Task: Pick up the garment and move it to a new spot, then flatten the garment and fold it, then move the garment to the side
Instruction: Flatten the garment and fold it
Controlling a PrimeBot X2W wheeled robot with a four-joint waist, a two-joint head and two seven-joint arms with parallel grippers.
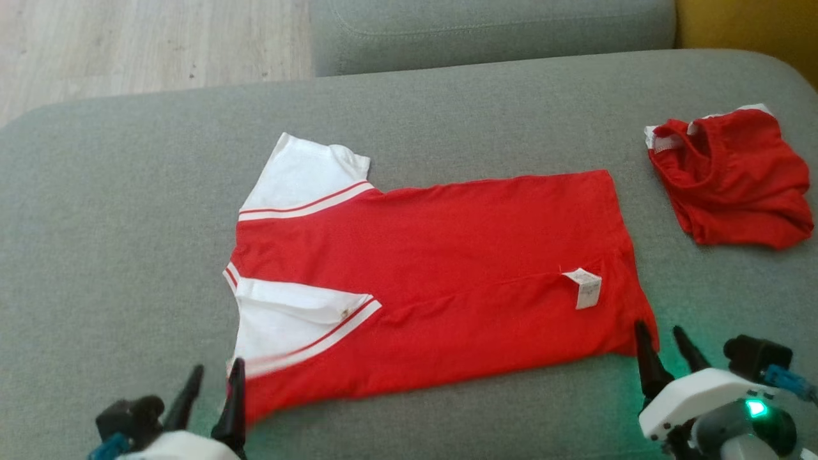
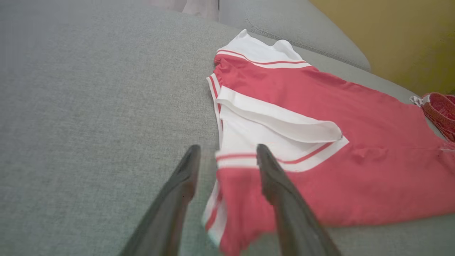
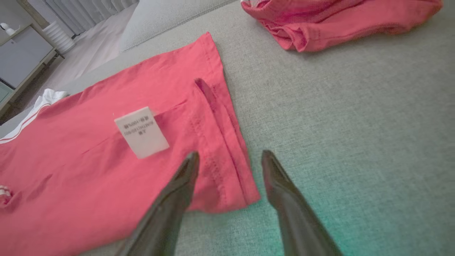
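At seven and five o'clock of the flat garment [image 1: 434,281], my left hand [image 1: 218,365] and right hand [image 1: 658,327] stood open, empty, seemingly due to pinch and fold.

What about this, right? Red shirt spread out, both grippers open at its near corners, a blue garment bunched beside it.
No: the head view shows the bunched garment is red, not blue. The shirt lies spread out, left gripper and right gripper open at its near corners.
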